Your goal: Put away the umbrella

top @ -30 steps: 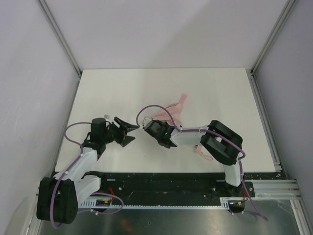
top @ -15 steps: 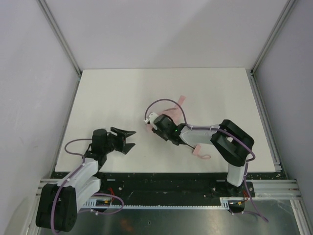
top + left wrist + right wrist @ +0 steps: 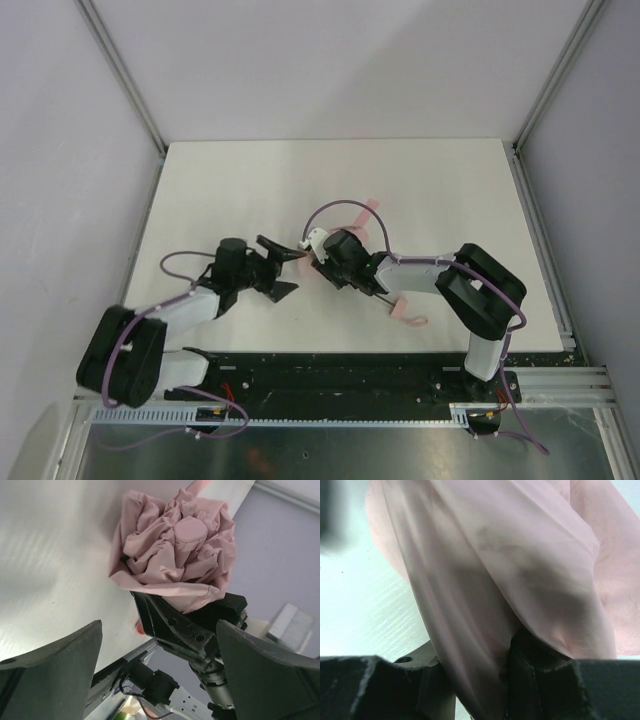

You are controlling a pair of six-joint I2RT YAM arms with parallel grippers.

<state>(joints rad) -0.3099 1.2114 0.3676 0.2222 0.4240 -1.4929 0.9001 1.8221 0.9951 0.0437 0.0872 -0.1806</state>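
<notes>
Fabric of the umbrella (image 3: 520, 580) fills nearly the whole right wrist view, so the right fingers (image 3: 370, 685) show there only as dark, blurred shapes along the bottom edge. From above, the right arm (image 3: 430, 275) covers most of the umbrella. Only a pink strip (image 3: 366, 209) beyond the arm, the handle (image 3: 403, 308) with its loop by the forearm and the thin grey shaft peek out. The left wrist view shows 1 bunched pink end, with the right fingers clamped around the fabric just below it, over the middle of the surface (image 3: 220, 180). The left fingers (image 3: 55, 675) stand wide apart, nothing between them, facing that end. I count 2 arms and 1 umbrella.
</notes>
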